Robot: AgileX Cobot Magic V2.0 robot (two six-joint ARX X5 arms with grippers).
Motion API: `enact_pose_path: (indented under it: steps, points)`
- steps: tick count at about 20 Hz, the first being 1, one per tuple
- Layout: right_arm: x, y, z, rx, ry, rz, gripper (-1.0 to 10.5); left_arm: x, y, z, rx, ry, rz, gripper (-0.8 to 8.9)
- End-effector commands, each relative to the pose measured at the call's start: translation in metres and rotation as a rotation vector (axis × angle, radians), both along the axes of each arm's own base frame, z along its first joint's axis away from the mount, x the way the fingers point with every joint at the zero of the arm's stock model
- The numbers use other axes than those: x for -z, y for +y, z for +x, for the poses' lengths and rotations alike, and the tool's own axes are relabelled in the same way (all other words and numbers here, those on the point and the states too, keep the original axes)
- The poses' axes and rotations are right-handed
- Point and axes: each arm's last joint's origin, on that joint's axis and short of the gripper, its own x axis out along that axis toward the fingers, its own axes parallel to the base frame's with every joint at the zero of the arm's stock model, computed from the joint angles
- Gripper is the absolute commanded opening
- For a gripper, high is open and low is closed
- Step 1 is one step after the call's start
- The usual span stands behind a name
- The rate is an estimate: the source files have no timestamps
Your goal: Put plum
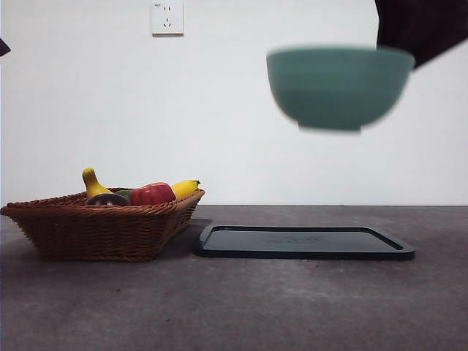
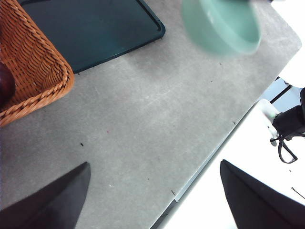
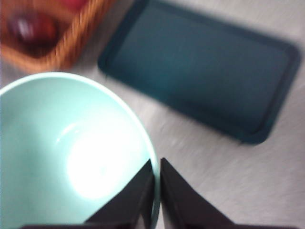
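Note:
The plum (image 1: 107, 199) lies dark and round in the wicker basket (image 1: 102, 227) at the left of the table, beside a red fruit (image 1: 152, 194). In the left wrist view the plum (image 3: 33, 28) sits in a basket corner, and only a sliver of the plum (image 2: 5, 83) shows at the frame edge. My right gripper (image 3: 156, 176) is shut on the rim of a teal bowl (image 3: 62, 152). That bowl (image 1: 340, 88) hangs empty high above the dark tray (image 1: 303, 243). My left gripper (image 2: 152, 191) is open over bare table near its edge, holding nothing.
Bananas (image 1: 183, 188) share the basket with the fruit. The flat dark tray (image 3: 200, 71) lies right of the basket (image 3: 57, 43). The table edge (image 2: 209, 157) runs close to the left gripper, with cables beyond it. A white wall stands behind.

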Motion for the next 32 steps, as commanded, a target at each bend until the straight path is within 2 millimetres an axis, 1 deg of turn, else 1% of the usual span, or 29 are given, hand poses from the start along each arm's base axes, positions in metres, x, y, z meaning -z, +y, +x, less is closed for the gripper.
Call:
enact_pose_path:
  steps: [1, 4, 7, 11, 14, 23, 25, 26, 28, 29, 32]
  points:
    - [0.021, 0.01, 0.0, -0.024, 0.009, 0.004, 0.1, -0.003, -0.001, 0.001, 0.013, -0.017, 0.0, 4.32]
    - [0.05, 0.021, -0.001, -0.029, 0.016, 0.036, 0.1, -0.003, -0.001, 0.001, 0.013, -0.016, 0.0, 4.32]
    - [0.072, 0.029, 0.001, -0.034, 0.057, 0.029, 0.1, -0.003, -0.001, 0.001, 0.013, -0.017, 0.0, 4.32]
    - [0.094, 0.042, 0.008, -0.057, 0.109, -0.015, 0.1, -0.003, -0.001, 0.001, 0.013, -0.017, 0.0, 4.32]
    - [0.107, 0.048, 0.012, -0.045, 0.131, -0.07, 0.1, -0.003, -0.001, 0.001, 0.013, -0.016, 0.0, 4.32]
    - [0.116, 0.049, 0.013, -0.045, 0.166, -0.092, 0.1, -0.003, -0.001, 0.001, 0.013, -0.016, 0.0, 4.32]
    - [0.116, 0.049, 0.013, -0.046, 0.167, -0.092, 0.3, -0.003, -0.001, 0.001, 0.013, -0.017, 0.0, 4.32]
    - [0.116, 0.05, 0.013, -0.046, 0.167, -0.092, 0.7, -0.003, -0.001, 0.001, 0.013, -0.017, 0.0, 4.32]
    - [0.116, 0.05, 0.013, -0.04, 0.17, -0.09, 2.2, -0.003, -0.001, 0.001, 0.013, -0.017, 0.0, 4.32]
    - [0.116, 0.05, 0.013, -0.04, 0.17, -0.089, 2.5, -0.003, -0.001, 0.001, 0.013, -0.016, 0.0, 4.32]
    - [0.114, 0.05, 0.014, -0.035, 0.164, -0.084, 2.9, -0.003, -0.001, 0.001, 0.013, -0.016, 0.0, 4.32]
